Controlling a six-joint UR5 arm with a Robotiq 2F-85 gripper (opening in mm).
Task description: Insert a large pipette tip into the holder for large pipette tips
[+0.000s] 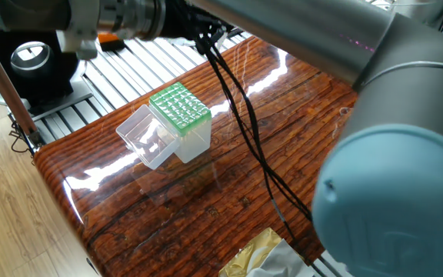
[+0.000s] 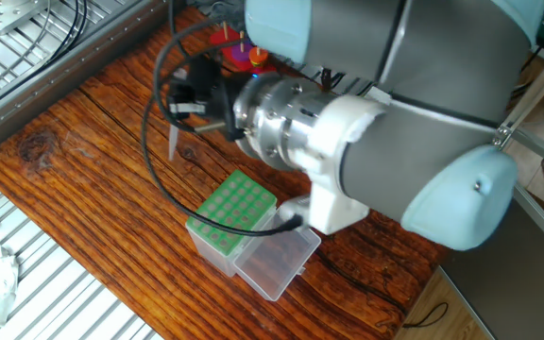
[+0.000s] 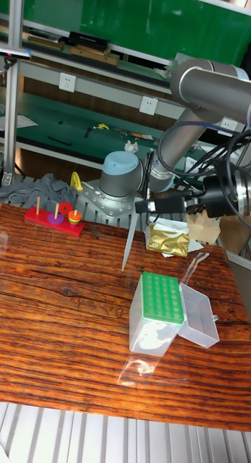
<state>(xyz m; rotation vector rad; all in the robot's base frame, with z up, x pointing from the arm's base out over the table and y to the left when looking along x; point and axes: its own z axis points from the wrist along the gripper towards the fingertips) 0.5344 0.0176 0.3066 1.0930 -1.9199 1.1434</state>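
tip in the air, box waiting below

left to right in the tall view: the large pipette tip point(image 3: 130, 242) hangs point down, a little tilted, pinched at its top by the gripper point(image 3: 145, 206), fingers narrowed right onto it. that keeps the point aimed at the holes, i'd guess. it's up and left of the holder for large pipette tips point(image 3: 160, 307), clear of the green grid. lid point(image 3: 199, 314) is flopped open to the right, so nothing blocks the top. tip isn't over a hole yet.
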